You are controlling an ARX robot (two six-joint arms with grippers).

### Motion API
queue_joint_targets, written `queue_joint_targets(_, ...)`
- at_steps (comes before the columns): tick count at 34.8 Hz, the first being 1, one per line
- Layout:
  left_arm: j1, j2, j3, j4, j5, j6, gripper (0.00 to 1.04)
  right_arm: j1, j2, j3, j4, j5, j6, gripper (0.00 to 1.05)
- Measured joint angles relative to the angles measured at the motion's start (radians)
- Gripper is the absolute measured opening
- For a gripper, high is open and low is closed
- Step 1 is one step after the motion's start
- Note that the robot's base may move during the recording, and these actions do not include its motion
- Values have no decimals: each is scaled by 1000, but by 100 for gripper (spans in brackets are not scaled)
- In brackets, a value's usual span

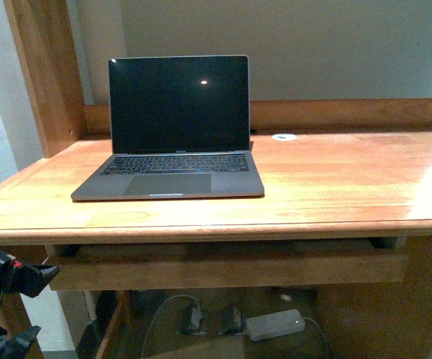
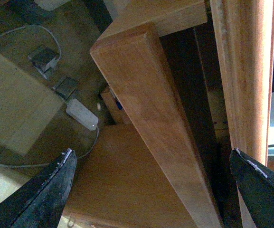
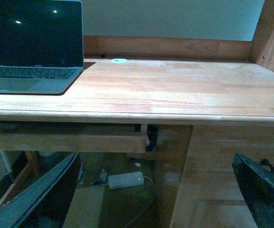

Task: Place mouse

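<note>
Left end effector — apparently beneath desk

Laptop hogs left side of desk w/ lid up, right side's wide open; wooden rail sticks out under front edge.

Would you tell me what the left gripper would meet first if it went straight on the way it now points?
Most likely the wooden front rail slung below the desktop: in the left wrist view it fills the gap between the fingers of the open left gripper. Depth is unclear.
</note>
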Motion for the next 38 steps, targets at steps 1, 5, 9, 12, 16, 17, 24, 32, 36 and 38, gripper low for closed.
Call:
queue_joint_targets(1, 0, 0, 0, -1, 0, 0, 98, 0, 0, 0, 0, 0, 0, 98)
queue_joint_targets(5, -4, 2, 5, -6, -10, 2, 98, 0, 0, 0, 0, 0, 0, 98)
queue_joint_targets(9, -44, 121, 143, -28, -61, -10, 98, 1, 0, 0, 0, -1, 0, 98)
queue_joint_targets(12, -43, 173, 173, -44, -70, -32, 98, 0, 0, 0, 0, 0, 0, 98)
queue_joint_targets(16, -43, 198, 232, -30, -43, -48, 98, 0, 0, 0, 0, 0, 0, 98)
queue_joint_targets(17, -47, 199, 247, -30, -35, -49, 98, 0, 0, 0, 0, 0, 0, 98)
queue_joint_targets(24, -69, 253, 331, -84, -11, -59, 98, 0, 0, 0, 0, 0, 0, 98)
queue_joint_targets(32, -79, 313, 433, -117, -16, -74, 98, 0, 0, 0, 0, 0, 0, 98)
queue_joint_targets(36, -79, 337, 449, -78, -1, -89, 88, 0, 0, 0, 0, 0, 0, 98)
queue_joint_targets(38, -79, 340, 449, -55, 4, -103, 78, 0, 0, 0, 0, 0, 0, 98)
